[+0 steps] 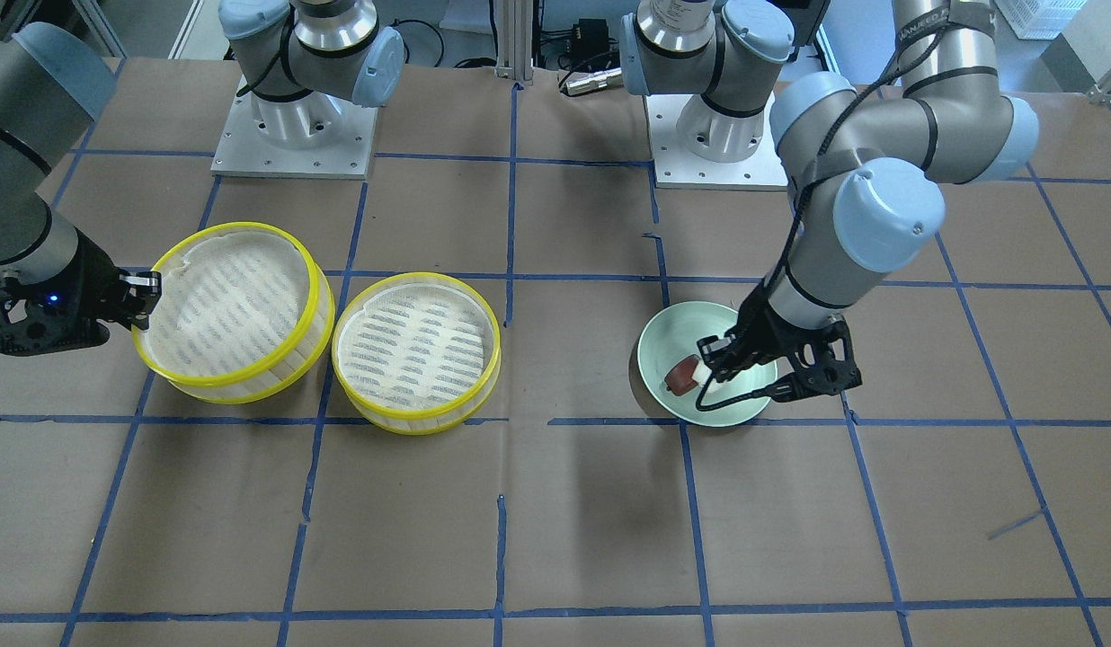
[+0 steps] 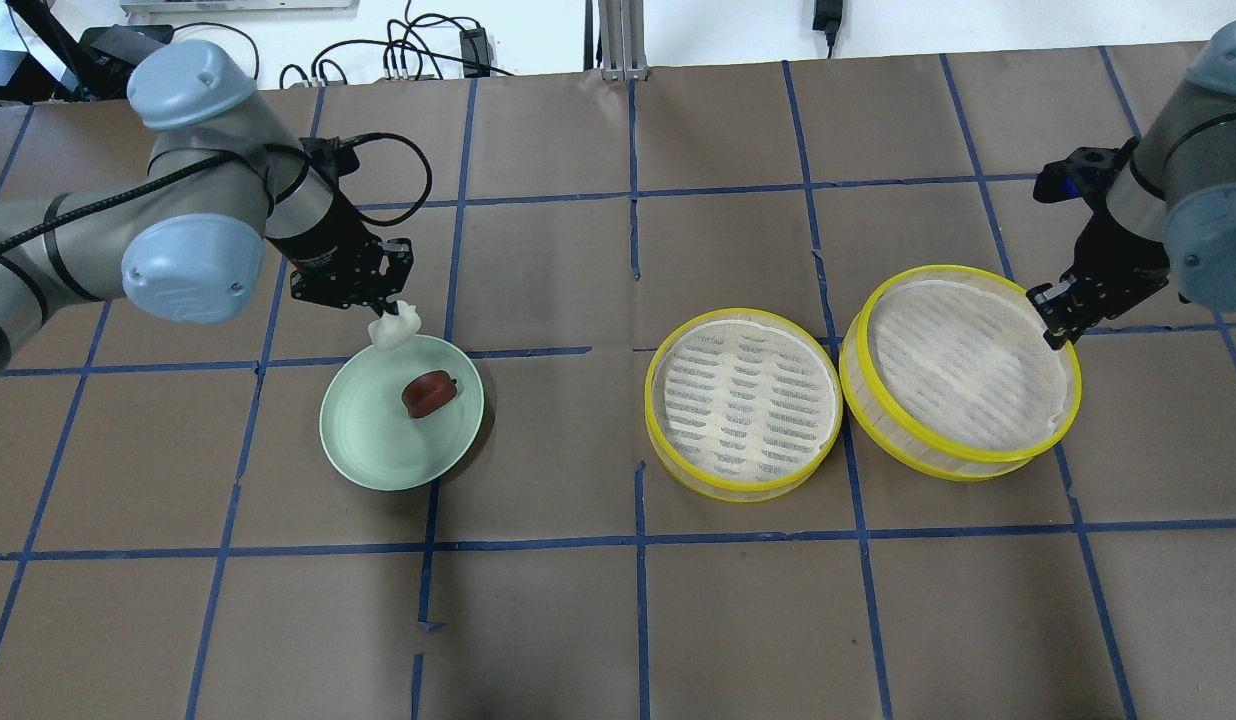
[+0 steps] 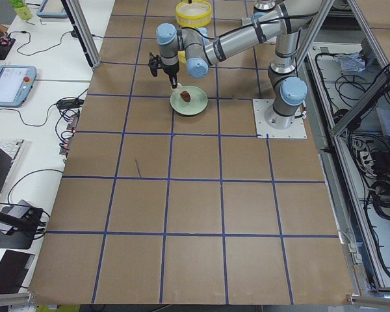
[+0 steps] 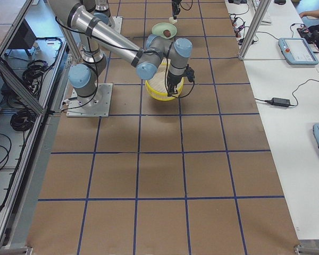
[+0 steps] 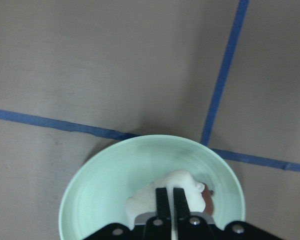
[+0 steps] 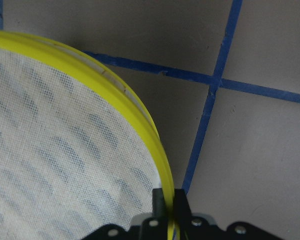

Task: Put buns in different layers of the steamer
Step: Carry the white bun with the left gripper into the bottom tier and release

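My left gripper (image 2: 383,308) is shut on the white bun (image 2: 396,327) and holds it just above the far edge of the pale green dish (image 2: 378,465). The wrist view shows the fingers (image 5: 162,199) pinching the white bun (image 5: 162,189). The reddish-brown bun (image 2: 430,392) lies in the dish. Two yellow-rimmed steamer trays stand side by side, both with nothing in them. My right gripper (image 2: 1053,318) is shut on the rim of the outer tray (image 2: 963,268), which is tilted with the gripped side raised. The inner tray (image 2: 650,398) sits flat.
The table is brown paper with a blue tape grid. The two arm bases (image 1: 295,135) stand at the robot's side of the table. The tilted tray (image 1: 241,377) touches the flat one (image 1: 421,409).
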Tool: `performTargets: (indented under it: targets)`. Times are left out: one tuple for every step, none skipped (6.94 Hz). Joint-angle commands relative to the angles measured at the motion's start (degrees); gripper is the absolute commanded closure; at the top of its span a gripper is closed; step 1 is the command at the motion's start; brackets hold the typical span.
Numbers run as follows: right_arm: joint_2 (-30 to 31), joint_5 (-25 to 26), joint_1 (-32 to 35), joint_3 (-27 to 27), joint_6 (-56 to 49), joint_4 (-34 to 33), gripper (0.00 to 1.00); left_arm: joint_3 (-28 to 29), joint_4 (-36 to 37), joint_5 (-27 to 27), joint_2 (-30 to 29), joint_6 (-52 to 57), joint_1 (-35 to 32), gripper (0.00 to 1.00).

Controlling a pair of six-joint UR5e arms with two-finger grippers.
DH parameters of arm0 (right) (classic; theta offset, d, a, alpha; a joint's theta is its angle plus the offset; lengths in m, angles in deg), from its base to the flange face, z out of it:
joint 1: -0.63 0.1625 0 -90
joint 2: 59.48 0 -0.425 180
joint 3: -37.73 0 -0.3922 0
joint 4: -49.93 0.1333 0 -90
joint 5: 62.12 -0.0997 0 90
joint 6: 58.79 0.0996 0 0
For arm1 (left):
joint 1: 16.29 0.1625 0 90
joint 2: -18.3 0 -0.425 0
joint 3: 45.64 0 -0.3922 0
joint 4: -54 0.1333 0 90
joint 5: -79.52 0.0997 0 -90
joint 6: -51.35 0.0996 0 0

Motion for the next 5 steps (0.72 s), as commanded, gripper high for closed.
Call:
performTargets:
  targets:
    - [0.0, 0.0, 0.0, 0.2, 0.1, 0.2, 0.91, 3.3, -1.0, -2.9, 0.4, -18.6, -11.9, 0.99]
    - [0.0, 0.0, 0.0, 0.3, 0.1, 0.2, 0.93, 3.1, 1.4, -3.2, -0.2, -26.2, -18.2, 0.99]
    - [0.0, 0.0, 0.0, 0.3, 0.0, 0.2, 0.93, 3.1, 8.9, -3.3, -2.7, -34.6, -23.1, 0.99]
    - [0.0, 0.0, 0.0, 0.3, 0.0, 0.1, 0.93, 3.1, 13.1, -3.0, -6.6, -41.3, -26.8, 0.99]
    - [0.1, 0.1, 0.1, 0.2, 0.1, 0.2, 0.93, 3.3, 17.5, -2.6, -10.2, -45.7, -29.5, 0.98]
